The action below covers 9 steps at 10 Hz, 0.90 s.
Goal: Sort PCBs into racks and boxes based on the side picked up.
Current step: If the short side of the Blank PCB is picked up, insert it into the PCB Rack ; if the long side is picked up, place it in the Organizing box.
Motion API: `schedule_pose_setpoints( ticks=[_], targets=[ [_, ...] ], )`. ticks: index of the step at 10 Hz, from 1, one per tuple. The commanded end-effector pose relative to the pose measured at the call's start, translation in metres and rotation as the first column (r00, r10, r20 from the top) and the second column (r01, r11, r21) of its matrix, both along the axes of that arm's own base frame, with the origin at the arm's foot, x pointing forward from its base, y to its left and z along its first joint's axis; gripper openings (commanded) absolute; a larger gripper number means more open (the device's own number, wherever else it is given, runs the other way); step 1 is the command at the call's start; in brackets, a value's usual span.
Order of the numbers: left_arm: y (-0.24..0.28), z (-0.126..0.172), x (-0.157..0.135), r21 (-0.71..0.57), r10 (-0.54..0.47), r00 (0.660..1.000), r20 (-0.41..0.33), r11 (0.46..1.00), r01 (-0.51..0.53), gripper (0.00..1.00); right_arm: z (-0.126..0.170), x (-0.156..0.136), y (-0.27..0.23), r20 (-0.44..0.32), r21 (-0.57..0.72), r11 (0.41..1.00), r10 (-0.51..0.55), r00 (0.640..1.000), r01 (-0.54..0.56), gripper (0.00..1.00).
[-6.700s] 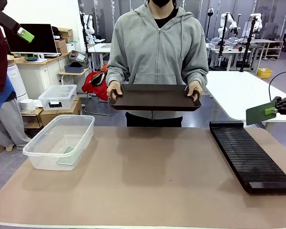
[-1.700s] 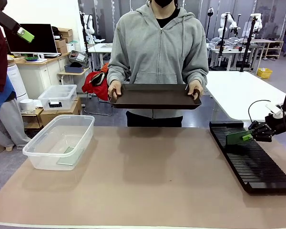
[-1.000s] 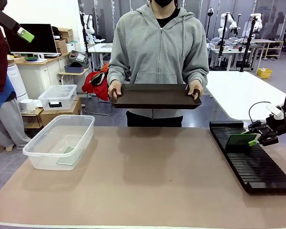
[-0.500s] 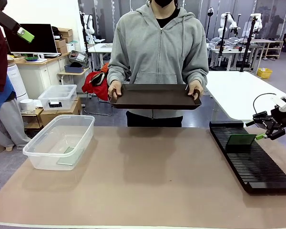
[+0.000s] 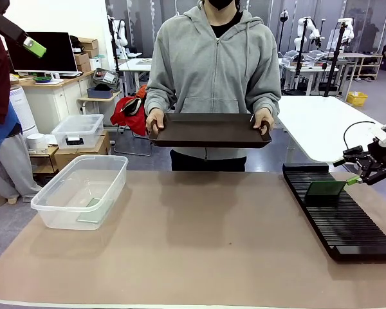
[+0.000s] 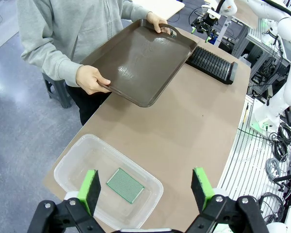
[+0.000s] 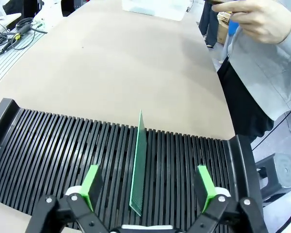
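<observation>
Brown bench point(image 5: 199, 244) carries everything. One PCB point(image 7: 137, 165) stands on edge in a slot near the middle of the black rack point(image 5: 338, 212); second PCB point(image 6: 125, 185) lies flat in the clear tub point(image 5: 51, 212) on my left. Right fingers point(image 7: 148, 187) are spread apart, off the board, straddling it from above. Left fingers point(image 6: 148, 187) are also apart, high over the tub, holding nothing. Person across the bench holds a dark tray point(image 5: 209, 131) in both hands.

Robotics lab: white tables point(image 5: 321, 125), background robot arms point(image 5: 307, 32).
</observation>
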<state>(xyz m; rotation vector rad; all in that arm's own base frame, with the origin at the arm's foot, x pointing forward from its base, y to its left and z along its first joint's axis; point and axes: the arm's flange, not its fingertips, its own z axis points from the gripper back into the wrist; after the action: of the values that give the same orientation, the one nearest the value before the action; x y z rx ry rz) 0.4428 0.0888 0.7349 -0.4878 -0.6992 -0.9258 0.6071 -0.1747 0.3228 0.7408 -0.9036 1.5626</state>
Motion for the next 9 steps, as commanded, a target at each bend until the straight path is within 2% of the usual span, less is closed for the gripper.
schedule_pose_setpoints(
  ticks=[1, 9],
  targets=[
    [0.0002, -0.0011, 0.0000, -0.004, 0.007, 1.000, 0.003, 1.000, -0.007, 1.00, -0.0011, 0.0003, -0.0001, -0.001, 0.000, 1.000, 0.000, 1.000, 0.000, 1.00],
    [0.0002, -0.0011, 0.0000, -0.004, 0.007, 1.000, 0.003, 1.000, -0.007, 1.00, -0.0011, 0.0003, -0.0001, -0.001, 0.000, 1.000, 0.000, 1.000, 0.000, 1.00]
  ],
)
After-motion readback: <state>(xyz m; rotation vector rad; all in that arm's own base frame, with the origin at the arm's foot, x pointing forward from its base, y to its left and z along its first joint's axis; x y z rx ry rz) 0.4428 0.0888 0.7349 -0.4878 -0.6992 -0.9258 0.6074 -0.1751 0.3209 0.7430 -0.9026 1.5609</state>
